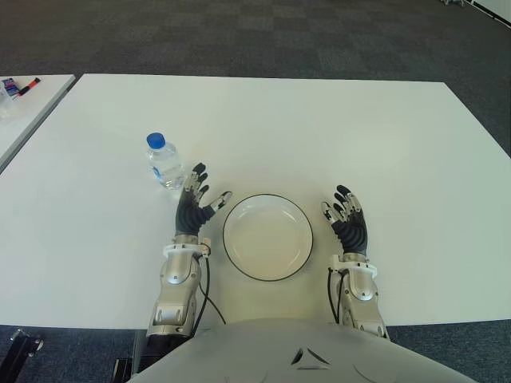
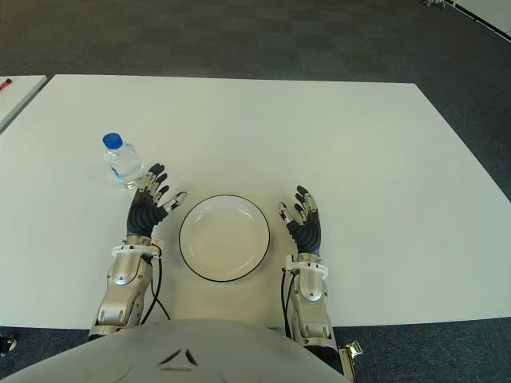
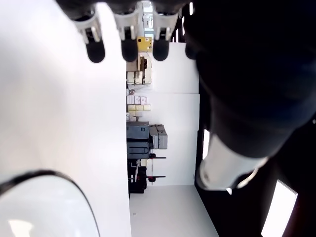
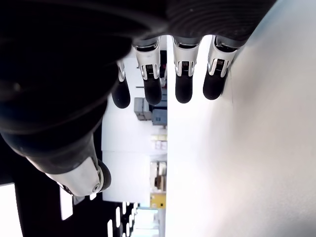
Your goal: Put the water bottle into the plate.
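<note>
A small clear water bottle [image 1: 164,162] with a blue cap stands upright on the white table [image 1: 319,128], left of centre. A white plate [image 1: 267,236] with a dark rim lies near the table's front edge, holding nothing. My left hand [image 1: 196,198] is just left of the plate, open with fingers spread, its fingertips a little right of and nearer than the bottle, not touching it. My right hand [image 1: 344,210] shows just right of the plate, open and holding nothing. The left wrist view catches the plate's rim [image 3: 59,175].
A second white table [image 1: 28,100] stands at the far left with a red and black marker [image 1: 28,84] on it. Dark carpet [image 1: 263,36] lies beyond the table's far edge.
</note>
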### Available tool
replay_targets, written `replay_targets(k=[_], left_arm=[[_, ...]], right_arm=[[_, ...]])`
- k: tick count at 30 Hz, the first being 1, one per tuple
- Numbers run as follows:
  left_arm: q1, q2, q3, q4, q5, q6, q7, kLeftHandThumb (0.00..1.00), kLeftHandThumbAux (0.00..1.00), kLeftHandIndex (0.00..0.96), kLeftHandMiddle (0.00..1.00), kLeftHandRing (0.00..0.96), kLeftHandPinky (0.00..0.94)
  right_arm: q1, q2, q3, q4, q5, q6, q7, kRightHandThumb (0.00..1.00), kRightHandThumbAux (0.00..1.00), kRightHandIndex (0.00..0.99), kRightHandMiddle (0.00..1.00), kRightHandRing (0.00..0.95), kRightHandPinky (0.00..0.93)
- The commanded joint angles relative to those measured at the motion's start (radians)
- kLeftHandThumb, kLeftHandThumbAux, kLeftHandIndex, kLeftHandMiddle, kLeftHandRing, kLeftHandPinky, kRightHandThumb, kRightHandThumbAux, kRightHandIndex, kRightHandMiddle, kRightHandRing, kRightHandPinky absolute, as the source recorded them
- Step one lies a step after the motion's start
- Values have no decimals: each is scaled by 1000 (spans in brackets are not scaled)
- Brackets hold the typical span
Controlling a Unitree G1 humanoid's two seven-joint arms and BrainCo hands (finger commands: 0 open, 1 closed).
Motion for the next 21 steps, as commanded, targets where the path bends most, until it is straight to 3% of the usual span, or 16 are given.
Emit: replay_targets(k=[1, 21], left_arm=[[11, -10, -6, 9, 9, 1, 12, 164, 839, 53, 53, 51, 109], [9, -16, -6, 13, 12, -4, 21, 186, 846, 67, 71, 68, 124]], right_arm=[[3, 5, -7, 19, 6, -5, -2, 445, 702, 151, 138, 110, 134], [-2, 4, -15, 27, 4, -4, 3, 441, 685, 161, 135, 102, 117]])
